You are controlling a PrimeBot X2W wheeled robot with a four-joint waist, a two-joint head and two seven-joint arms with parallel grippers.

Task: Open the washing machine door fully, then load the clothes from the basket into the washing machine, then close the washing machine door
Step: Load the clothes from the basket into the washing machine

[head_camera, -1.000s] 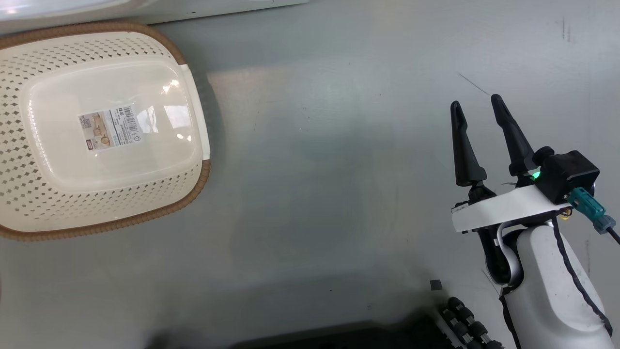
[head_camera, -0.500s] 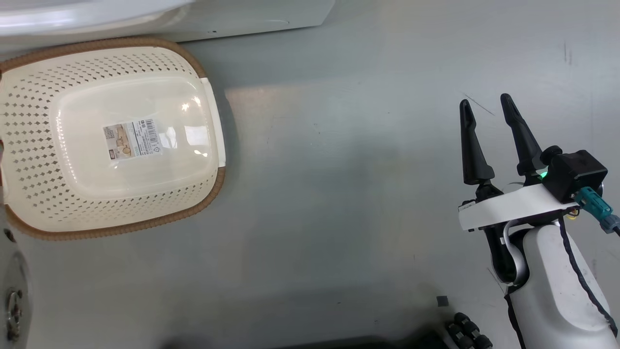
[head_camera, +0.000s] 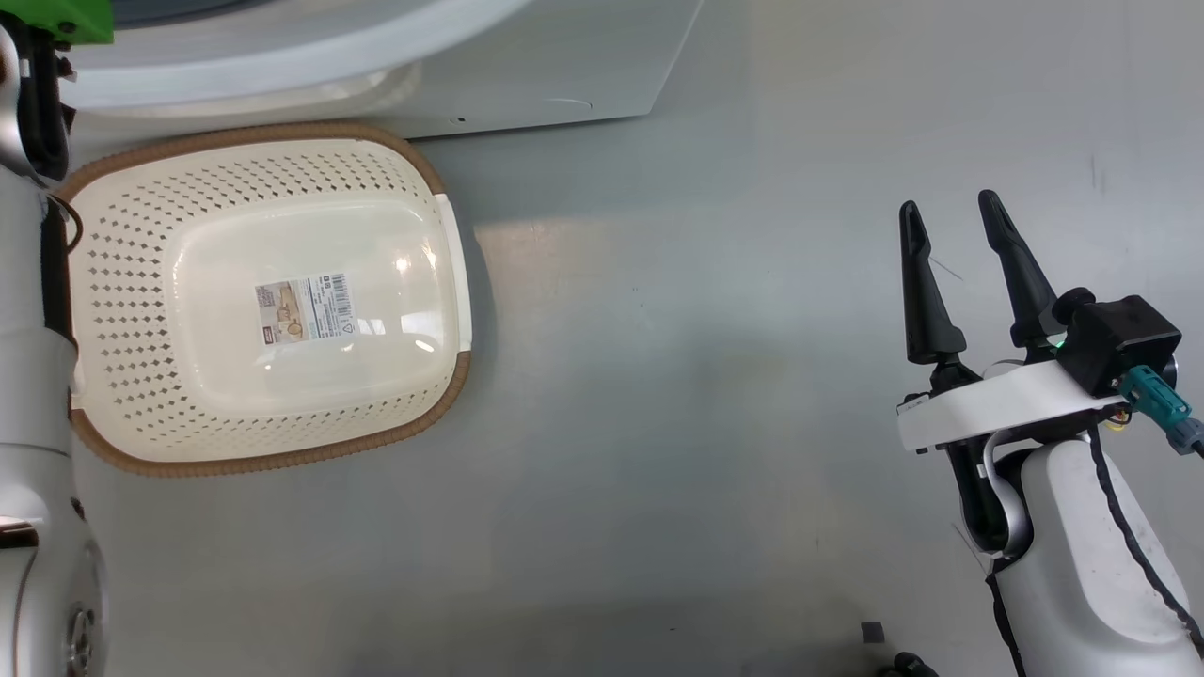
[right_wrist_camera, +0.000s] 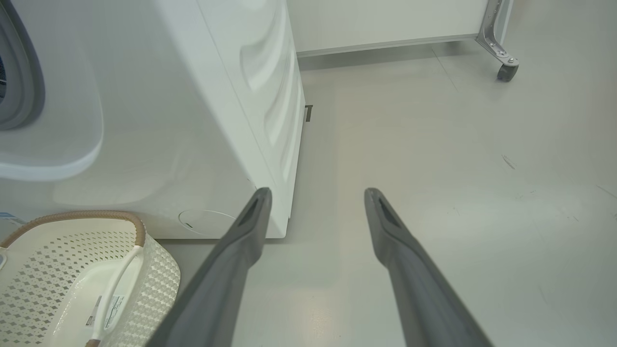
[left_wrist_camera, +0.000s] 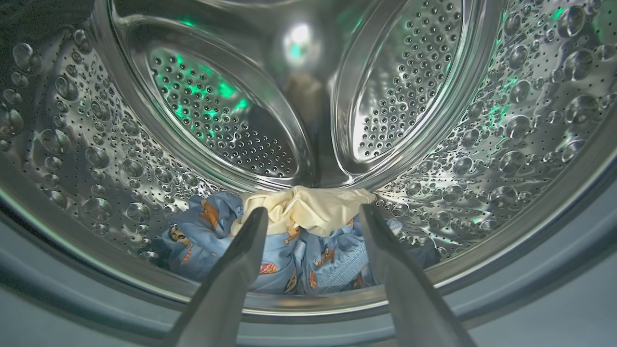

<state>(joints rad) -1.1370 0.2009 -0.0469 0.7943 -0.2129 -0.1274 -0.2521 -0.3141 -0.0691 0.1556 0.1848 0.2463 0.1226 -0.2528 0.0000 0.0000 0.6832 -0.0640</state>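
**Q:** Where are the clothes?

**A:** The clothes (left_wrist_camera: pixel 289 262) are inside the drum (left_wrist_camera: pixel 96 159), heaped at its 6 o'clock. The blue garments (left_wrist_camera: pixel 202 241), printed in orange, lie underneath. The cream garment (left_wrist_camera: pixel 308 209) sits on top.

**Q:** State of the left jaws?

**A:** Spread wide, gripping nothing. Their fingers (left_wrist_camera: pixel 236 279) point into the drum mouth over the grey gasket (left_wrist_camera: pixel 530 294) and frame the heap on either side. Whether the tips touch cloth, I cannot tell.

**Q:** And the basket?

**A:** The basket (head_camera: pixel 122 310) stands upright on the floor (head_camera: pixel 705 376), at 9 o'clock in the head view. It is just beside the washer (head_camera: pixel 546 66), which lies at its 12 o'clock. A barcode sticker (head_camera: pixel 306 308) shows on its bottom. The left arm (head_camera: pixel 28 376) runs along its 9 o'clock side.

**Q:** The right jaws?

**A:** Also open, holding nothing. In the head view they sit at 3 o'clock, tips toward 12, above the floor and well apart from the basket. In the right wrist view the washer's corner is at 10 o'clock from the tips and the basket at 8 o'clock. A caster (right_wrist_camera: pixel 506 71) is far off at 1 o'clock.
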